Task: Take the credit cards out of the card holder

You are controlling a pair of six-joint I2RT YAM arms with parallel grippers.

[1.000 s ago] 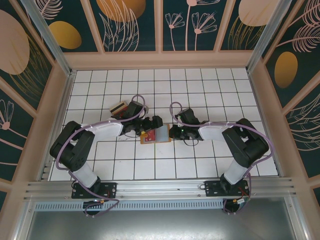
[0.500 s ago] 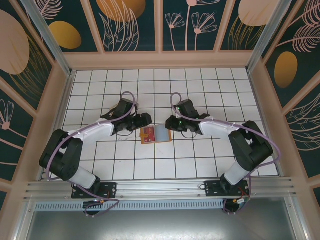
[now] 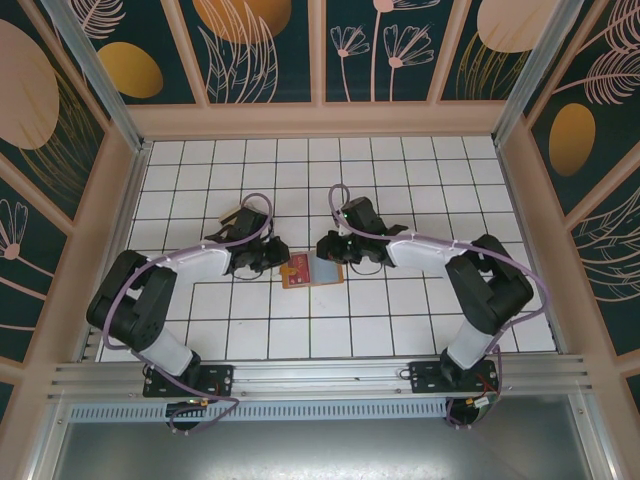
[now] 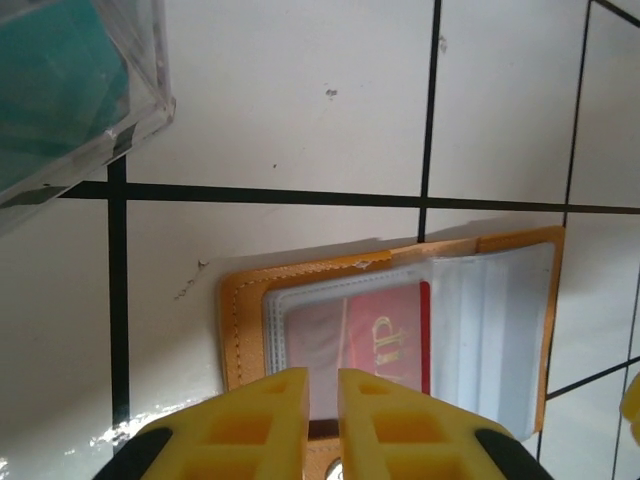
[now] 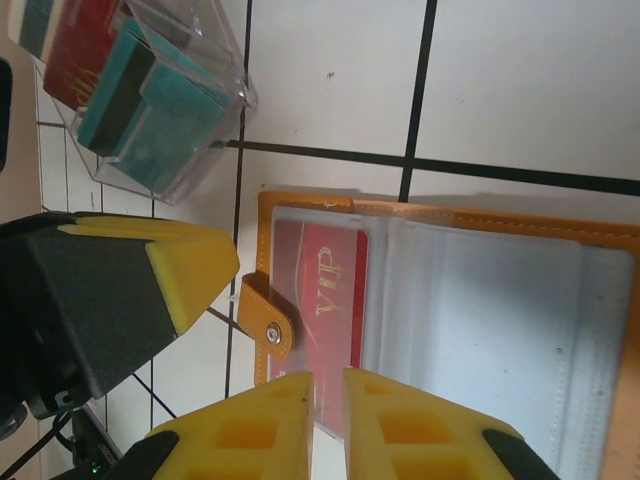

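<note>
Closing from wide open, the jaws of the left gripper [image 4: 322,385] now nearly meet on nothing at the edge of the open card holder [image 3: 312,270] on the counter [image 3: 400,330], those of the right gripper [image 5: 328,385] likewise, leaving the red VIP card [image 5: 320,305] still pocketed.

Lab enclosure: gridded table [image 3: 400,330], patterned wall panels [image 3: 270,50]

An open orange-brown card holder [image 3: 314,270], a red card [image 3: 297,273] showing inside, lay on a white tiled table [image 3: 400,320], with the left gripper [image 3: 277,260] at its left edge and the right gripper [image 3: 326,248] at its far edge.
</note>
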